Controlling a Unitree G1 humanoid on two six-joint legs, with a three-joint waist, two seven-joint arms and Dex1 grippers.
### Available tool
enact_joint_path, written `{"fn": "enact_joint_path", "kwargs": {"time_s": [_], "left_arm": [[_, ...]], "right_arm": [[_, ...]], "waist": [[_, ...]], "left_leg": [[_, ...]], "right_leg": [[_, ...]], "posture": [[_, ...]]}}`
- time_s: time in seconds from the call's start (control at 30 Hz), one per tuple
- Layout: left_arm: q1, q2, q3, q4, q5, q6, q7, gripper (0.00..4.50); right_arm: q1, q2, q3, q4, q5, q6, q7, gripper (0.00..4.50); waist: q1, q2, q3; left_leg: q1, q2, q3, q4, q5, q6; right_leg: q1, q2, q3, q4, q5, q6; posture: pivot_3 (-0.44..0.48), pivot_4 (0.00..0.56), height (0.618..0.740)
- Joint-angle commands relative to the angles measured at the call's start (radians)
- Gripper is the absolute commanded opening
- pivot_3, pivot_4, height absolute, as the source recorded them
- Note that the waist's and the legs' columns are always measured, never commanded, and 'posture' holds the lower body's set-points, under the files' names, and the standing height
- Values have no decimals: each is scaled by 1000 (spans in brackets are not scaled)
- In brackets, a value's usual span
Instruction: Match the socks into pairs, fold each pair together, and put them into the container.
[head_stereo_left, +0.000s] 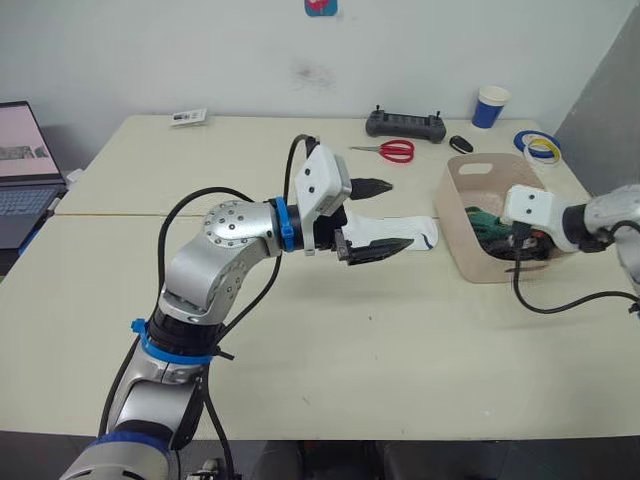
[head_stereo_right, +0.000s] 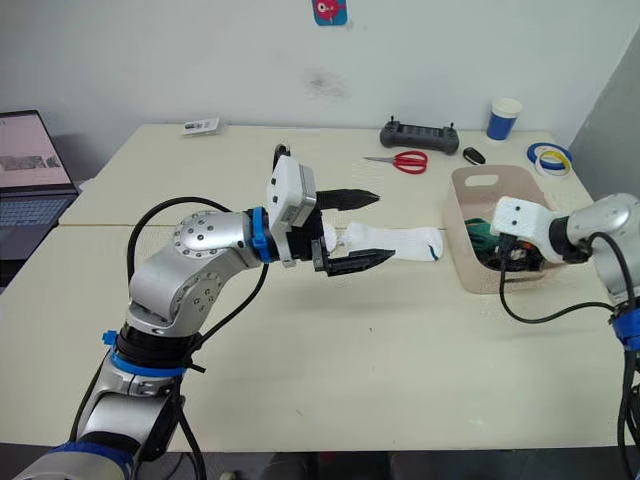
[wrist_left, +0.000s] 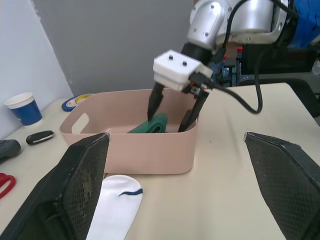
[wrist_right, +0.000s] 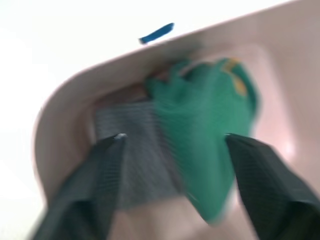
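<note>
Both grippers had their black fingers spread apart and held nothing. On the left, the left gripper (head_stereo_right: 350, 230) hung over the middle of the pale table (head_stereo_right: 400, 350), pointing toward the robot's right. Its upper finger sat above the lower one, with a wide gap between them. A white sock (head_stereo_right: 395, 241) with small dark marks lay flat on the table just past those fingertips, stretching toward the container. The lower finger did not touch the sock.

On the right, the right gripper (wrist_left: 172, 110) reached down into the container (wrist_left: 145, 150), a pale pink tub with rounded corners and a slot handle. The tub stood near the table's right edge. Its fingers dipped below the rim on either side of a dark green sock (wrist_right: 210, 130) with a small yellow mark. That green sock lay bunched inside the tub, next to a folded grey sock (wrist_right: 135, 150) and partly overlapping it.

Along the far edge of the table sat red-handled scissors (head_stereo_left: 395, 151), a black handheld controller (head_stereo_left: 405, 125), a small black key fob (head_stereo_left: 460, 144), a blue paper cup (head_stereo_left: 490, 106) and a roll of blue and yellow tape (head_stereo_left: 540, 146). An open laptop (head_stereo_left: 20, 170) stood off to the left.
</note>
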Motion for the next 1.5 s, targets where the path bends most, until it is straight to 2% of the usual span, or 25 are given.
{"fn": "enact_joint_path", "kwargs": {"time_s": [0.03,0.2,0.33,0.43,0.53,0.6,0.73,0.83,1.0,1.4,1.47,1.5], "left_arm": [[-1,19,17,-16,6,-11,-13,4500],[31,54,46,-4,21,-26,-8,4500],[120,95,102,-23,28,-22,33,4500],[255,101,176,-47,56,-35,129,4500],[397,68,235,-69,108,-68,256,4500],[484,18,281,-84,124,-96,347,4500],[656,-70,332,-117,206,-206,494,4500],[776,-119,333,-130,273,-277,570,4500],[884,-186,357,-143,296,-316,659,4500],[890,-174,350,-147,249,-248,642,4500],[877,-165,383,-153,208,-225,632,4500],[845,-148,435,-137,160,-182,634,4500]], "right_arm": [[-56,-34,-71,-23,10,33,15,4495],[-101,18,-155,-81,64,156,-44,4495],[-53,154,-246,-273,172,316,-152,4495],[86,362,-318,-484,247,407,-340,4495],[275,546,-319,-626,242,404,-515,4495],[394,634,-290,-658,202,347,-609,4495],[596,734,-218,-660,118,185,-740,4495],[686,772,-189,-661,98,128,-787,4495],[706,766,-176,-645,69,83,-812,4495],[683,749,-184,-620,78,68,-816,4495],[665,755,-179,-631,101,86,-799,4495],[638,757,-165,-652,135,119,-765,4495]], "waist": [[0,0,0],[-2,0,0],[-11,0,0],[-14,-1,-1],[-9,-1,-1],[1,0,-1],[6,-1,-1],[2,-2,-2],[-1,-2,-2],[-1,-3,-2],[-1,-3,-2],[-1,-3,-2]], "left_leg": [[0,0,0,0,0,0],[0,0,0,3,0,0],[2,1,-1,3,0,0],[4,3,-3,3,0,0],[3,4,-7,3,0,-1],[2,3,-7,3,1,-1],[0,-1,-5,4,1,-1],[1,-2,-2,4,1,-1],[4,-4,-3,4,1,-2],[4,-4,-3,2,1,-2],[4,-4,-3,2,1,-2],[4,-3,-3,2,1,-2]], "right_leg": [[0,0,0,0,0,0],[0,0,0,4,0,0],[0,0,1,9,0,0],[0,0,0,12,0,0],[0,1,0,14,-1,0],[-1,0,0,14,-1,0],[-1,-2,0,12,0,1],[0,-7,1,12,-2,5],[1,-6,1,13,-2,6],[1,-2,1,13,-2,6],[1,-2,1,13,-2,6],[1,-2,1,13,-2,6]], "posture": [[0,150,740],[0,150,740],[0,150,740],[0,150,740],[0,150,740],[0,150,740],[0,150,740],[0,150,740],[0,150,740],[0,150,740],[0,150,740],[0,150,740]]}}
